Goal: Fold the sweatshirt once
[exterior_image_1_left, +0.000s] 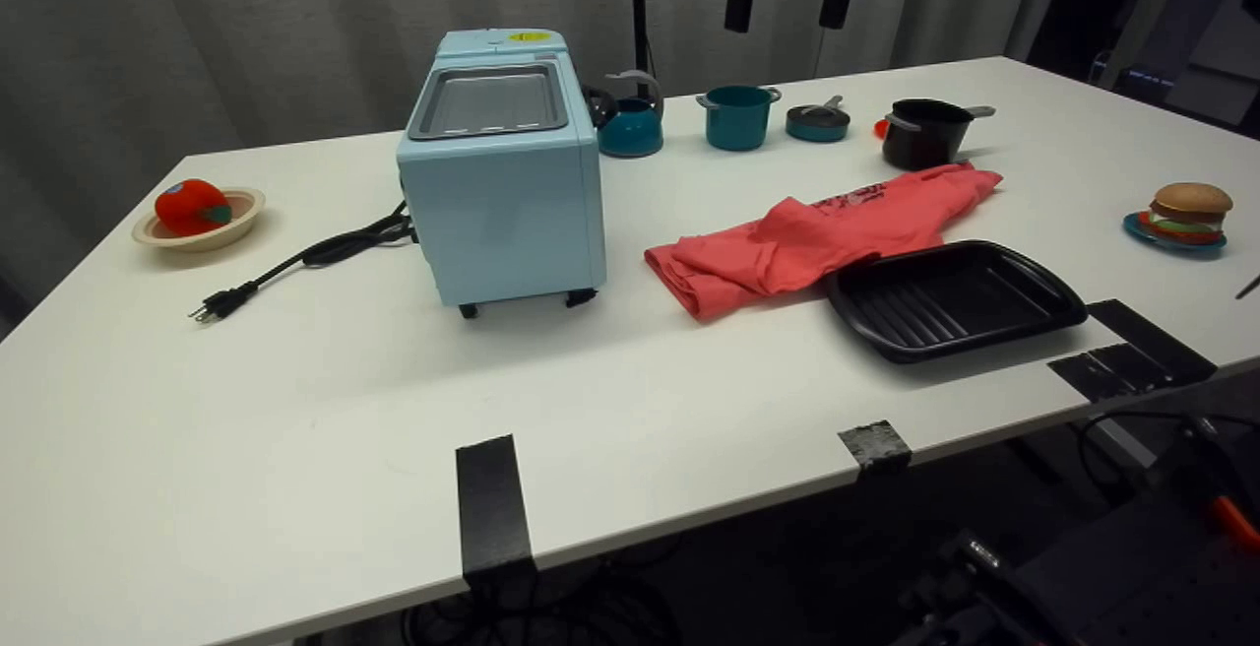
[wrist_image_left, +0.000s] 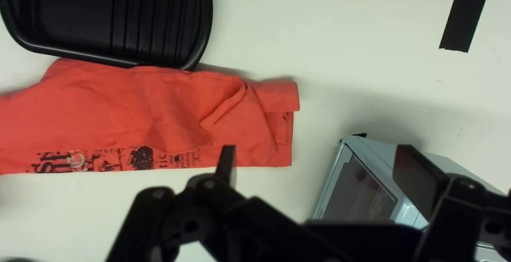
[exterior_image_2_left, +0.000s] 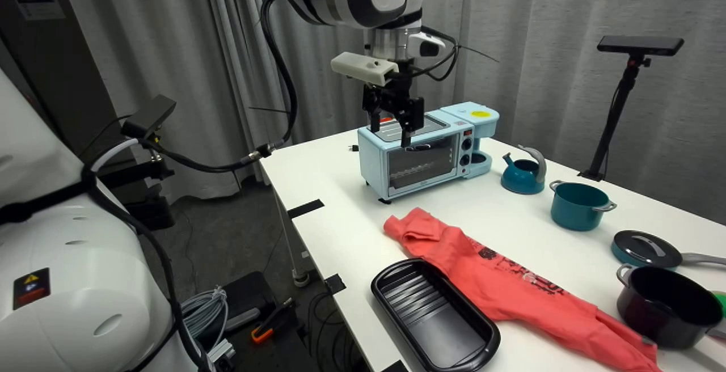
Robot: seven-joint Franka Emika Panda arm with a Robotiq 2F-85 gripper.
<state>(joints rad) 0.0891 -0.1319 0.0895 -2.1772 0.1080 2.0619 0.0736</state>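
**Wrist view cut the sweatshirt [wrist_image_left: 100,110] short**

The jaws hung wide apart, empty. Beyond, the sweatshirt lay rumpled on the counter [wrist_image_left: 339,34], against the pan [wrist_image_left: 92,14]; whether any of it ran underneath could not be told.

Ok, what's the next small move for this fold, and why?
Probably shift the gripper over the end of the sweatshirt nearest the blue oven before lowering: the gripper hangs open and empty, and in the wrist view it partly overlaps the oven, so dropping straight down might hit it.
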